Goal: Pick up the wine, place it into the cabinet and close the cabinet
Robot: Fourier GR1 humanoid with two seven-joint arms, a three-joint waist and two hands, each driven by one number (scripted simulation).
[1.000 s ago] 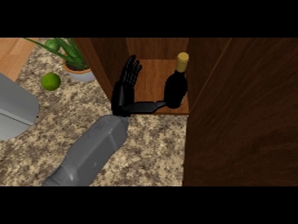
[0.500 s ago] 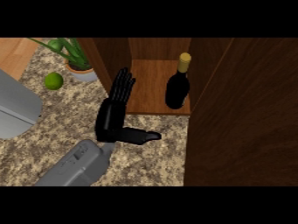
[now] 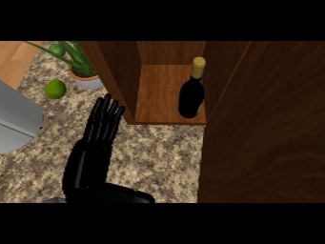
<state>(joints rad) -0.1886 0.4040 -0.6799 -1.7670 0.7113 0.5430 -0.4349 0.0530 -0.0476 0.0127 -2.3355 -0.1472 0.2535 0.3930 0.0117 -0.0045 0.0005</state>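
The wine bottle (image 3: 191, 95), dark with a yellow top, stands upright on the wooden shelf of the open cabinet (image 3: 157, 90), close to its right side. My left hand (image 3: 87, 162) hovers over the speckled counter, below and left of the cabinet. Its fingers are straight and point up towards the cabinet's left wall, the thumb sticks out to the right, and it holds nothing. It is well apart from the bottle. The cabinet's dark door (image 3: 277, 124) stands open and fills the right side of the view. My right hand does not show.
A green lime (image 3: 55, 88) lies on the counter left of the cabinet. A potted plant (image 3: 87, 78) stands beside the cabinet's left wall. A grey rounded object (image 3: 3, 124) takes up the left edge, with a light wooden surface (image 3: 3, 55) behind it.
My left hand has drawn back from beside the bottle, down and to the left, away from the cabinet. The bottle stays upright on the shelf.
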